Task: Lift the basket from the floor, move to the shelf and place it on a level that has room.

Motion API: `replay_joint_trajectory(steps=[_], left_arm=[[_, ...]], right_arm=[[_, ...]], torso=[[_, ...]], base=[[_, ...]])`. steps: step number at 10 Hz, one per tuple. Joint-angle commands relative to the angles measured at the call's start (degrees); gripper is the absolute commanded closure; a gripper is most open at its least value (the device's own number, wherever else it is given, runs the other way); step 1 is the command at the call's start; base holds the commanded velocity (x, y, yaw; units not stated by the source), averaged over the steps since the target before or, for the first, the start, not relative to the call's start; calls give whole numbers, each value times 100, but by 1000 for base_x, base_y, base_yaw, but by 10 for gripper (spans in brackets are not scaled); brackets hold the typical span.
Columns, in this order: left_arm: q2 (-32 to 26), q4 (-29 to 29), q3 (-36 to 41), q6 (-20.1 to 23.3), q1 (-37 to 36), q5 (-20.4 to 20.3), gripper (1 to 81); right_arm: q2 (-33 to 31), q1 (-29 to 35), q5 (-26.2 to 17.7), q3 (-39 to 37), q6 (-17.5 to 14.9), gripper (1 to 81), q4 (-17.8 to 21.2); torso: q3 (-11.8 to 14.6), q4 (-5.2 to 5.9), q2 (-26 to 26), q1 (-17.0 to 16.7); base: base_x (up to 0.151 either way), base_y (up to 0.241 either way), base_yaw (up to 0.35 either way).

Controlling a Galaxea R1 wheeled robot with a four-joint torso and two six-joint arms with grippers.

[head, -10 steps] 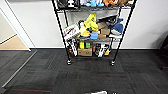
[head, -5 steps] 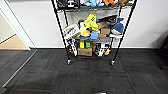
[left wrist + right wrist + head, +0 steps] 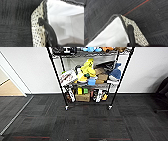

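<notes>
**Basket seen at both wrists, shelf ahead across the carpet**

In the head view, the shelf (image 3: 88, 77), a black wire rack on small casters, was seen standing against a white wall at the far side of dark carpet (image 3: 82, 124). Its lower tiers were crowded with toys and boxes, among them a yellow plush toy (image 3: 87, 68) and a brown cardboard box (image 3: 83, 97). More toys were seen on a higher tier at the upper edge.

The basket (image 3: 37, 33) was shown close in the left wrist view: cream woven side with dark dots, dark rim, white lining, and a black loop handle (image 3: 48, 30). In the right wrist view, the basket (image 3: 136, 33) appeared over the carpet with another black handle (image 3: 130, 33). Whether either pincer was open or closed could not be told.
</notes>
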Motion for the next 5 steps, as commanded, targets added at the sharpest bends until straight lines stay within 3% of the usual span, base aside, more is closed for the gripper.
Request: replay_joint_trajectory(steps=[1, 2, 3, 5], left_arm=[[-713, -174, 677, -21, -472, 337, 811], [-845, -175, 809, -22, -472, 337, 811], [-1002, -183, 993, -22, -463, 337, 811], [-1389, -227, 1362, -22, -384, 251, 811]], right_arm=[[-628, 86, 175, 642, 83, 811, 300], [-671, 33, 184, 740, 74, 811, 300], [-681, -46, 184, 819, 66, 811, 291], [-637, -230, 141, 819, 14, 811, 212]], torso=[[0, -458, 555, -358], [0, -146, 741, -476], [0, -292, 896, -573], [0, -399, 1196, -767]], base=[[0, 0, 0], [0, 0, 0], [0, 0, 0], [0, 0, 0]])
